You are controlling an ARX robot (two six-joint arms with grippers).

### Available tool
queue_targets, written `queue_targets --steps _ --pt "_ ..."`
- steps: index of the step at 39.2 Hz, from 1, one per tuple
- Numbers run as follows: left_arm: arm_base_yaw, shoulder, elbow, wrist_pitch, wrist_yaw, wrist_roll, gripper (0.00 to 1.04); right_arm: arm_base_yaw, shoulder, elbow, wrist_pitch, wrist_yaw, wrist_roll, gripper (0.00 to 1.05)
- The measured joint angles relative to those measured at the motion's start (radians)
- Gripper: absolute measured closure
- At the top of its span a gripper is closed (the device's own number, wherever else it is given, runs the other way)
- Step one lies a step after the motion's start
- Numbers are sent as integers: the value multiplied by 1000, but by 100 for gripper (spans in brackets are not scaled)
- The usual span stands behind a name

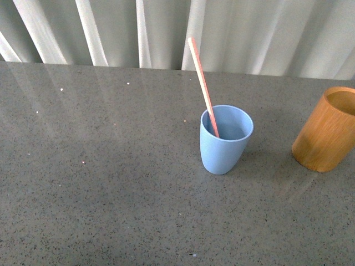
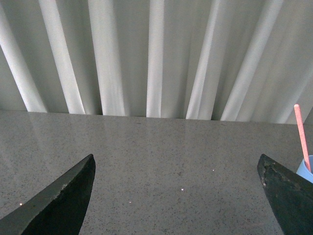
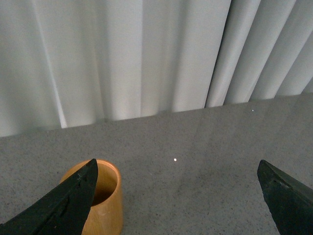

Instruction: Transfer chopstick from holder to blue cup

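The light blue cup (image 1: 224, 139) stands near the middle of the grey table, with the pink-red chopstick (image 1: 202, 80) standing in it and leaning to the left. The orange-brown holder (image 1: 327, 129) stands at the right edge of the front view and looks empty. Neither arm shows in the front view. My left gripper (image 2: 176, 196) is open and empty above bare table; the chopstick (image 2: 301, 134) and a sliver of the cup (image 2: 307, 169) show beyond one finger. My right gripper (image 3: 176, 196) is open and empty, with the holder (image 3: 100, 203) just behind one finger.
The grey speckled table (image 1: 111, 183) reaches back to a white pleated curtain (image 1: 166, 33). Bare tabletop lies left of the cup and in front of it.
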Motion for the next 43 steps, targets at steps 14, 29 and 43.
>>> queue_targets --steps 14,29,43 --pt "0 0 0 0 0 0 7 -168 -149 -138 128 -553 -1 64" --pt "0 0 0 0 0 0 7 -177 -340 -204 2 -561 -3 104" --pt "0 0 0 0 0 0 7 -177 -527 -226 -130 -561 -3 104"
